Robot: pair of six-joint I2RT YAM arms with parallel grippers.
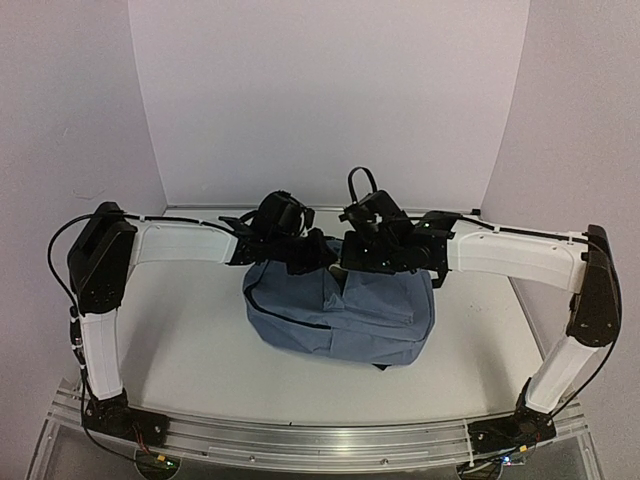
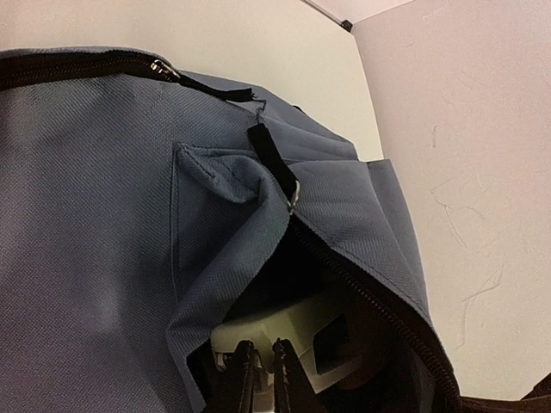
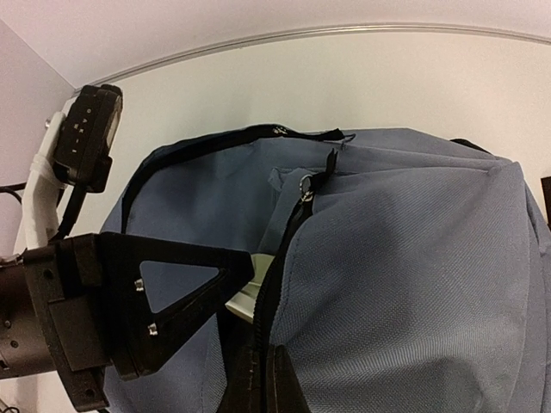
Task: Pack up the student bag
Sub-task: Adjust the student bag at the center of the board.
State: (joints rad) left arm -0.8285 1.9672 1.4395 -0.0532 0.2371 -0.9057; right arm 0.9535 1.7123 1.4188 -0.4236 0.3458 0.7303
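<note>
The bag lies in the middle of the desk, slate-blue with black zips. Both my arms reach in to its 12 o'clock edge in the top view, the left from 9 o'clock and the right from 3 o'clock.

My left gripper is at the mouth of an open zip compartment, entering its own camera view from 6 o'clock. The fingers stand nearly together with only a thin gap, and their tips are right at a pale object that sits inside the opening. I cannot tell whether they pinch it or only touch it. A dark patch shows on the object's 3 o'clock side. Blue fabric folds back at 9 o'clock of the opening, and the black zip edge runs along it at 3 o'clock. The zip pull sits at the opening's 12 o'clock end.

My right gripper is closed. The zip edge runs down straight into its fingers, so it is clamped on the bag there, just beside the left gripper's tip. The two grippers sit close together over the same opening.
</note>
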